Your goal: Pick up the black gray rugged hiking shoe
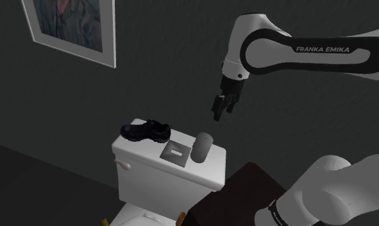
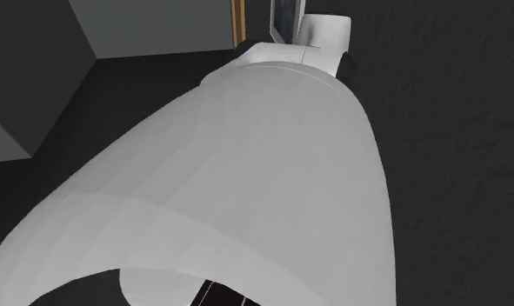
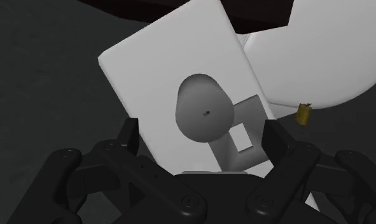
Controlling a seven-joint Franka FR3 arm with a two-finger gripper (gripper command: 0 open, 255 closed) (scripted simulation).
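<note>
The black shoe (image 1: 146,131) lies on the white toilet tank (image 1: 149,170), left of centre in the shoulder view. Right of it, the gripper (image 1: 220,110) hangs released, its fingers apart, above a grey rounded object (image 1: 202,148).

Shoulder view: beside the stand (image 1: 239,192), facing the toilet tank (image 1: 162,170) against a dark wall (image 1: 149,77). Second exterior view: hard against the arm (image 2: 246,191). Wrist view: close above — shares that tank with the shoulder view.
</note>
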